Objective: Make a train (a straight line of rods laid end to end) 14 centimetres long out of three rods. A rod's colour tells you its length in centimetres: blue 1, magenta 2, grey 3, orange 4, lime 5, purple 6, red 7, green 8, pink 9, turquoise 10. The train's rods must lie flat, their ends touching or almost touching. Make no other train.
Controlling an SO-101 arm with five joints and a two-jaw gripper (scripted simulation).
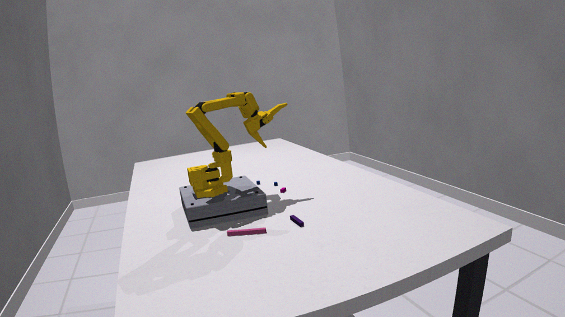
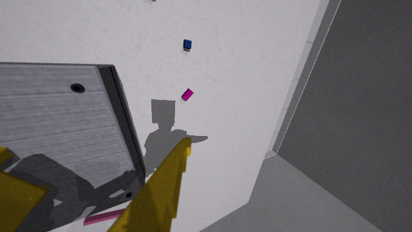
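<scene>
One yellow arm (image 1: 206, 128) stood on a grey base plate (image 1: 255, 197) near the middle of the white bench (image 1: 391, 252). Its gripper (image 1: 273, 126) hung high above the bench with the fingers (image 1: 277, 109) spread wide and nothing between them; one finger pointed outward and the other slanted down.

Five rods lay flat on the bench, all beside the base plate or in front of it. Counted by colour: two blue ones, one magenta, one purple and one pink. The first blue rod (image 1: 258, 181) sat just beside the plate's far corner, and the second blue rod (image 1: 275, 183) lay near it, apart from it. The magenta rod (image 1: 283, 189) lay a little closer to the camera than those two. The purple rod (image 1: 297, 220) lay further forward, angled, and the pink rod (image 1: 246, 232) (the longest of the five) lay just in front of the plate's front edge. No two rods touched end to end.

In the wrist view only three showed: one blue rod (image 2: 187, 44), the magenta rod (image 2: 187, 94) and a piece of the pink rod (image 2: 103, 217) behind a yellow finger (image 2: 161, 193).
</scene>
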